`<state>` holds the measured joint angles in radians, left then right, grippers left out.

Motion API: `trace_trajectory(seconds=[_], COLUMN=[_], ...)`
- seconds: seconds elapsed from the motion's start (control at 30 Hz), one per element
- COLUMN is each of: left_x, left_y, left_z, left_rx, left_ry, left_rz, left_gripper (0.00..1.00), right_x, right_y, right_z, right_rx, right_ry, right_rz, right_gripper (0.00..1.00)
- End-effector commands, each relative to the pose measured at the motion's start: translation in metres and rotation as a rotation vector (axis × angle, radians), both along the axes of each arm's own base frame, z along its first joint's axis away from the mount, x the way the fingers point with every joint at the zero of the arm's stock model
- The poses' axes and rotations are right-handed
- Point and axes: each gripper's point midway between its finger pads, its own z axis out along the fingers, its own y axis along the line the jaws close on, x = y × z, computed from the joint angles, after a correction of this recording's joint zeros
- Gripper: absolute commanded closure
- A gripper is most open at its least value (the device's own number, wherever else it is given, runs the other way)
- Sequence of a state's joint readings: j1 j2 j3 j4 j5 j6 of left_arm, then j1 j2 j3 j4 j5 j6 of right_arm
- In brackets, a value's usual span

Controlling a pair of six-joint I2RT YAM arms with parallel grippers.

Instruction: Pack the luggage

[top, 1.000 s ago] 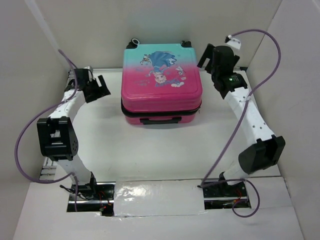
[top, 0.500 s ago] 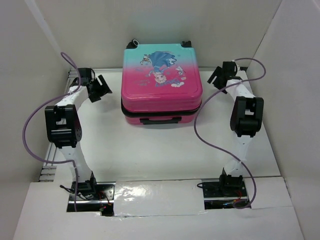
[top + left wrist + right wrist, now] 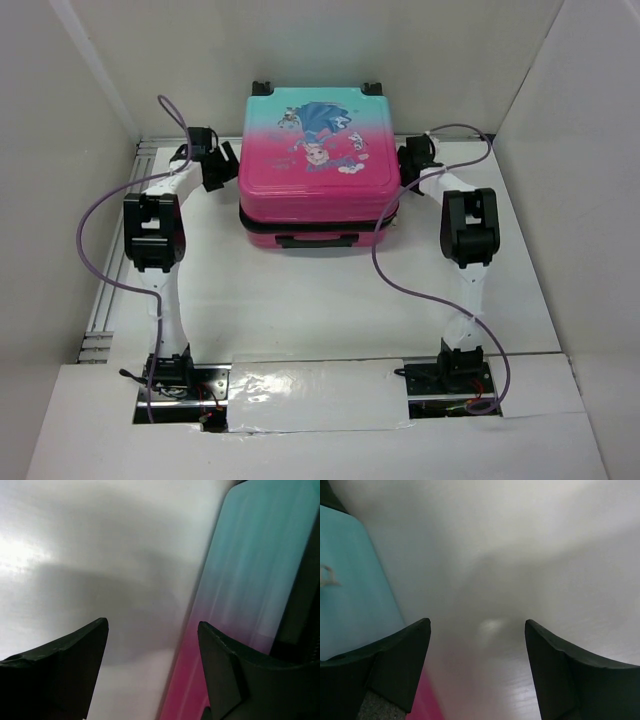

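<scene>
My left gripper [image 3: 219, 166] and right gripper [image 3: 409, 160], both spread, empty, just beside the closed suitcase [image 3: 320, 180] between them.

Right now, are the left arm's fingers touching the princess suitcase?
Cannot tell. Top view puts the left fingers right beside the luggage, no clear gap; the blurry left wrist view only shows one finger overlapping its shell.

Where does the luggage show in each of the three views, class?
Top external: luggage at upper centre, lying flat, closed.
Left wrist: luggage along the right side, teal above, pink below.
Right wrist: luggage at the left edge, teal above, pink below.
Shared landmark: the shell's teal-to-pink fade, next to the white table.
</scene>
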<state>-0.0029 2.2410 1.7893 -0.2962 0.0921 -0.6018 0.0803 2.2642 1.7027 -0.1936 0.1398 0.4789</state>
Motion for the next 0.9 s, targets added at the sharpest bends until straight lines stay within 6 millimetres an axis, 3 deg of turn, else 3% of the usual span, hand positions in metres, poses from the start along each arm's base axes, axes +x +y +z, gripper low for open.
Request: trace_trajectory(seconds=[0.0, 0.03, 0.07, 0.1, 0.17, 0.2, 0.27, 0.3, 0.33, 0.37, 0.4, 0.43, 0.53, 0.6, 0.63, 0.77, 0.8, 0.87], left_x=[0.028, 0.033, 0.03, 0.032, 0.03, 0.031, 0.029, 0.027, 0.032, 0.029, 0.029, 0.028, 0.023, 0.016, 0.013, 0.006, 0.002, 0.002], left_y=[-0.046, -0.054, -0.063, -0.072, -0.085, -0.094, -0.103, -0.115, -0.117, -0.133, -0.139, -0.15, -0.167, -0.178, -0.184, -0.198, -0.201, -0.204], left_z=[0.028, 0.034, 0.03, 0.035, 0.041, 0.051, 0.054, 0.062, 0.074, 0.076, 0.075, 0.087, 0.087, 0.091, 0.091, 0.101, 0.094, 0.106], left_rx=[0.003, 0.008, 0.006, 0.029, 0.031, 0.047, 0.058, 0.056, 0.062, 0.059, 0.068, 0.074, 0.067, 0.055, 0.055, 0.03, 0.015, 0.01], left_ry=[-0.139, -0.164, -0.161, -0.193, -0.229, -0.274, -0.293, -0.321, -0.354, -0.359, -0.363, -0.381, -0.396, -0.406, -0.413, -0.444, -0.434, -0.461], left_rz=[-0.175, -0.213, -0.259, -0.315, -0.384, -0.433, -0.47, -0.526, -0.541, -0.58, -0.613, -0.635, -0.696, -0.738, -0.764, -0.834, -0.866, -0.891], left_gripper=[0.16, 0.16, 0.16, 0.16, 0.16, 0.16, 0.14, 0.14, 0.14, 0.14, 0.14, 0.14, 0.14, 0.13, 0.13, 0.13, 0.13, 0.12], right_x=[-0.013, -0.031, -0.038, -0.046, -0.071, -0.081, -0.1, -0.114, -0.121, -0.127, -0.142, -0.15, -0.178, -0.192, -0.209, -0.239, -0.245, -0.264], right_y=[0.087, 0.089, 0.094, 0.11, 0.118, 0.14, 0.154, 0.182, 0.189, 0.2, 0.225, 0.233, 0.272, 0.287, 0.303, 0.329, 0.332, 0.342], right_z=[0.046, 0.029, 0.049, 0.057, 0.066, 0.074, 0.074, 0.089, 0.092, 0.096, 0.102, 0.098, 0.103, 0.102, 0.1, 0.096, 0.092, 0.087], right_rx=[0.066, 0.055, 0.054, 0.062, 0.06, 0.06, 0.032, 0.031, 0.004, 0.0, 0.011, 0.006, 0.019, 0.0, 0.001, 0.005, 0.011, 0.003], right_ry=[-0.114, -0.077, -0.117, -0.148, -0.173, -0.204, -0.216, -0.253, -0.264, -0.276, -0.288, -0.282, -0.295, -0.296, -0.286, -0.271, -0.262, -0.237], right_rz=[0.147, 0.152, 0.171, 0.202, 0.223, 0.277, 0.287, 0.344, 0.348, 0.362, 0.402, 0.42, 0.494, 0.514, 0.559, 0.626, 0.635, 0.667], right_gripper=[0.17, 0.18, 0.18, 0.18, 0.21, 0.21, 0.21, 0.21, 0.21, 0.21, 0.21, 0.21, 0.22, 0.22, 0.22, 0.22, 0.22, 0.22])
